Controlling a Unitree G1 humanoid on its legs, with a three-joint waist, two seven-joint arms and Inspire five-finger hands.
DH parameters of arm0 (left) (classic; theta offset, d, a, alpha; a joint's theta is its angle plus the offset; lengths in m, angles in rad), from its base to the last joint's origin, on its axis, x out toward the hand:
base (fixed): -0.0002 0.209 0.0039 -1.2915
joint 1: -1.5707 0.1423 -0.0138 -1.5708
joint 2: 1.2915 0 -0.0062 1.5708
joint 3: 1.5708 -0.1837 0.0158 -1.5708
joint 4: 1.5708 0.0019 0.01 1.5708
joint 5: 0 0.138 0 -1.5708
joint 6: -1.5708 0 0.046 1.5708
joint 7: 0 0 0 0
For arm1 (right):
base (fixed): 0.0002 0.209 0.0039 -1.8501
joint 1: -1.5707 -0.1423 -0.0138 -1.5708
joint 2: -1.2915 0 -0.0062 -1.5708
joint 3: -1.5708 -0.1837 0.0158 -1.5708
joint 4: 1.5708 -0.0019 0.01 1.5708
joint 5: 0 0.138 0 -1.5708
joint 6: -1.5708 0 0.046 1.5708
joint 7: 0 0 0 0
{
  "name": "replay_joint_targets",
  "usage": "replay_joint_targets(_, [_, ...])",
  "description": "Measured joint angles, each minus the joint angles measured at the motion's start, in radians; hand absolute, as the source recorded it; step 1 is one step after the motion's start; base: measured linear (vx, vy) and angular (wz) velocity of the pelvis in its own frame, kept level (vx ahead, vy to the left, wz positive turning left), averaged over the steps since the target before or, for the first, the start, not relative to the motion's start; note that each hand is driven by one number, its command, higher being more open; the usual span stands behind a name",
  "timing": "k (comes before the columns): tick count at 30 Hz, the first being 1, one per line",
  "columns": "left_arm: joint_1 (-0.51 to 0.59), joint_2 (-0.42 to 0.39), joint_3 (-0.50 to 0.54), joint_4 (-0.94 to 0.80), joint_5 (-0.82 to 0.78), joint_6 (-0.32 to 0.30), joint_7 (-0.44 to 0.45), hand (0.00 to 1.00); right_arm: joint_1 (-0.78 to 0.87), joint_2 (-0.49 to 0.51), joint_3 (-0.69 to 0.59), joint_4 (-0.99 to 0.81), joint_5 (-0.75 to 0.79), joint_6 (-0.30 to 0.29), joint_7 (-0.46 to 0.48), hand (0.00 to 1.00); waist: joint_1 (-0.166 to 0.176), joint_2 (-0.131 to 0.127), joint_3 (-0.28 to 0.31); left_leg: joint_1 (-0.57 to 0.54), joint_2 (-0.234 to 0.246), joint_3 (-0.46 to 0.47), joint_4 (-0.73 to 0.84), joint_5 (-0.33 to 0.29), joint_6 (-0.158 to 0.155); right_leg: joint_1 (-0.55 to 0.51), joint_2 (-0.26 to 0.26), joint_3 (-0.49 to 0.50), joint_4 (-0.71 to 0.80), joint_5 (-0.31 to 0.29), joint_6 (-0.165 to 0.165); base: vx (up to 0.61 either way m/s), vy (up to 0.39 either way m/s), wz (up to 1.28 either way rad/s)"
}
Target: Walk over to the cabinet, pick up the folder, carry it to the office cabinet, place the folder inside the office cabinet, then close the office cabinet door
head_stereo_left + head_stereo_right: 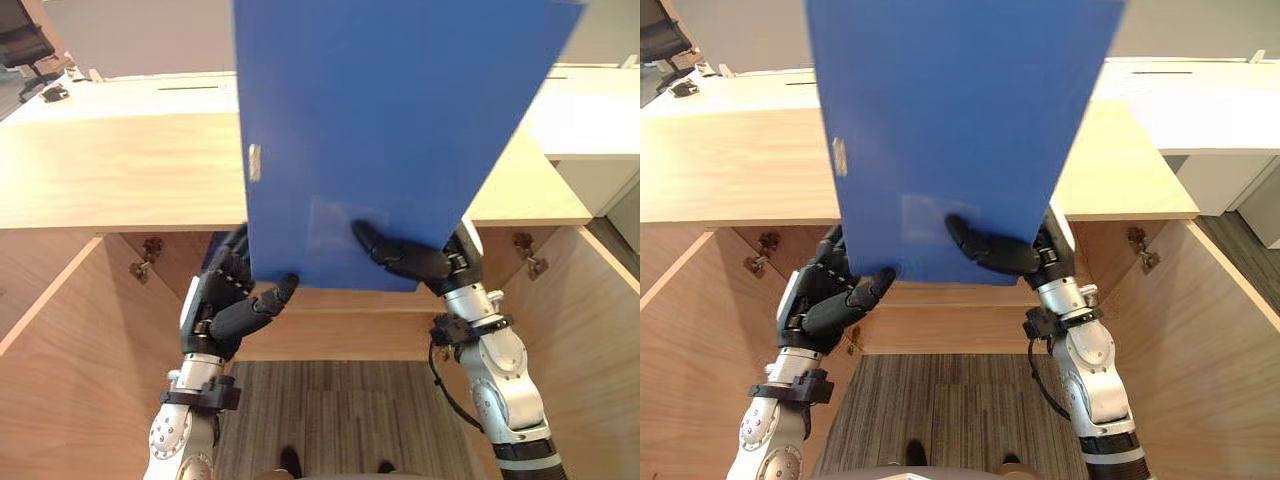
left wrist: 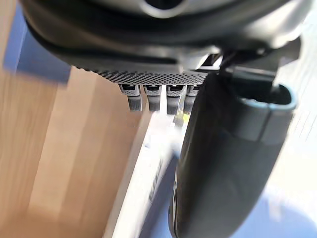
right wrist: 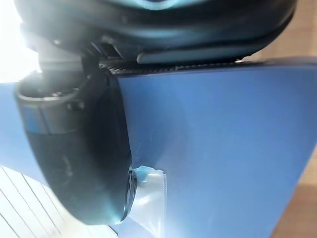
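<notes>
At the far left, the left door of the office cabinet stood swung open, its hinge showing under the wooden top. Next in, the left hand was opening at the lower left corner of the blue folder, with the thumb tip at the bottom edge and the fingers behind it. The folder was held up in front of the head camera, above the cabinet top and clear of it. Its long axis rose up and away from both hands, and a small metal fitting sat on its left edge. A clear label pocket lay low on the face. Just right of that pocket the right hand pinched the right edge near the lower corner, its thumb laid flat across the blue face and its fingers behind.

Further right, the right door also stood open, with grey carpet between the two doors. The cabinet opening lay below the folder and beyond the hands, under the top. By my judgement the folder had to come down and tip forward, long axis leading, before it could slide in. Only the right hand gripped the folder; the left was opening and sat a little lower
</notes>
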Motion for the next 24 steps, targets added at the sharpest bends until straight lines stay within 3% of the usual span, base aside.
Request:
replay_joint_targets(3, [0.014,-0.038,0.137,0.098,0.018,-0.001,0.079,1.0,0.028,0.0,-0.031,-0.022,-0.035,-0.005,-0.01,0.0,0.0,0.0,0.0,-0.005,0.0,-0.005,0.0,0.0,0.0,0.0,0.0,-0.005,-0.004,0.0,0.0,0.01,-0.005,0.05])
replay_joint_targets(6, [0.039,-0.046,0.209,0.2,0.055,-0.001,0.132,1.0,0.051,-0.005,-0.035,-0.022,-0.079,-0.005,-0.015,0.0,0.002,0.0,0.0,-0.014,-0.001,-0.018,0.0,0.001,-0.001,-0.001,-0.001,-0.019,-0.009,0.0,0.0,0.0,-0.005,0.11])
replay_joint_targets(10, [0.041,-0.043,0.244,0.414,0.092,0.002,0.149,1.0,0.062,-0.025,0.017,-0.001,-0.116,-0.004,-0.013,0.0,0.002,-0.001,0.0,-0.029,-0.001,-0.03,0.0,0.006,-0.002,-0.009,0.0,-0.032,-0.01,-0.001,-0.001,-0.02,-0.006,0.11])
replay_joint_targets(13, [0.013,-0.023,0.242,0.707,0.176,0.031,0.152,1.0,0.056,-0.077,0.127,0.068,-0.182,-0.004,-0.006,0.0,0.001,-0.003,0.005,-0.061,0.001,-0.03,0.003,0.009,-0.003,-0.046,0.0,-0.032,0.004,0.0,-0.001,-0.01,0.003,0.0])
replay_joint_targets(15, [-0.012,-0.007,0.231,0.813,0.199,0.037,0.151,1.0,0.036,-0.099,0.17,0.108,-0.21,-0.005,-0.005,0.0,0.001,-0.004,0.019,-0.088,0.003,-0.03,0.008,0.011,-0.006,-0.081,0.001,-0.03,0.022,-0.001,-0.003,-0.02,0.009,-0.01])
replay_joint_targets(17, [-0.084,0.032,0.199,0.966,0.249,0.065,0.149,1.0,-0.049,-0.131,0.24,0.202,-0.298,-0.004,-0.021,0.0,0.002,-0.011,0.085,-0.174,0.012,-0.031,0.085,0.002,0.001,-0.161,-0.001,-0.026,0.093,-0.011,-0.012,-0.1,0.015,0.0])
replay_joint_targets(19, [-0.151,0.048,0.181,1.043,0.279,0.077,0.14,1.0,-0.159,-0.163,0.306,0.304,-0.402,0.005,-0.042,0.0,0.004,-0.009,0.186,-0.302,0.034,-0.042,0.259,-0.059,0.007,-0.259,-0.003,-0.024,0.204,-0.042,-0.013,-0.17,0.006,0.03])
replay_joint_targets(24, [-0.192,0.063,0.161,1.057,0.278,0.078,0.143,1.0,-0.262,-0.204,0.34,0.394,-0.492,0.019,-0.068,0.0,0.027,0.031,0.314,-0.531,0.073,-0.055,0.568,-0.189,0.002,-0.483,-0.009,-0.004,0.495,-0.159,-0.017,-0.2,0.033,-0.02])
